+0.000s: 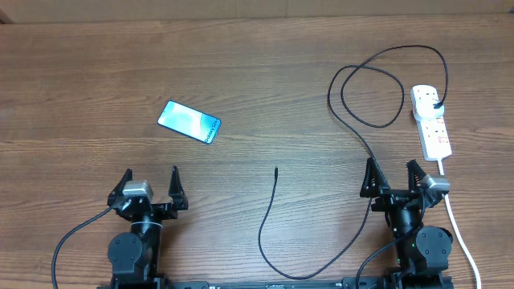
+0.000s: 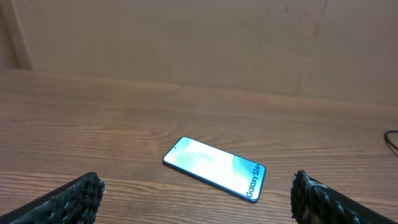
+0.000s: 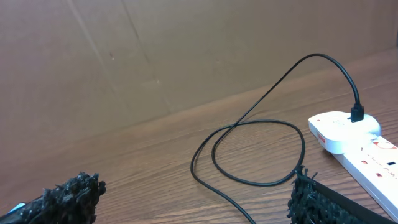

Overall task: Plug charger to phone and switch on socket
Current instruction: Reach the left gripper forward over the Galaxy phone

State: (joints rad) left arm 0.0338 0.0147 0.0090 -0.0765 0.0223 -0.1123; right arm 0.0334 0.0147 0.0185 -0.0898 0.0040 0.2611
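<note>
The phone (image 1: 189,121) lies flat on the table, screen up, left of centre; it also shows in the left wrist view (image 2: 215,167), reading "Galaxy S24". The charger cable (image 1: 353,120) loops near the socket, its black plug (image 1: 436,104) seated in the white charger on the strip, and its free tip (image 1: 276,170) rests mid-table. The white socket strip (image 1: 431,122) lies at the right; it also shows in the right wrist view (image 3: 360,143). My left gripper (image 1: 150,186) is open and empty, in front of the phone. My right gripper (image 1: 393,177) is open and empty, over the cable.
The strip's thick white cord (image 1: 462,233) runs down the right side past my right arm. A brown cardboard wall (image 2: 186,37) stands behind the table. The cable's slack curves along the front edge (image 1: 305,273) between the two arms.
</note>
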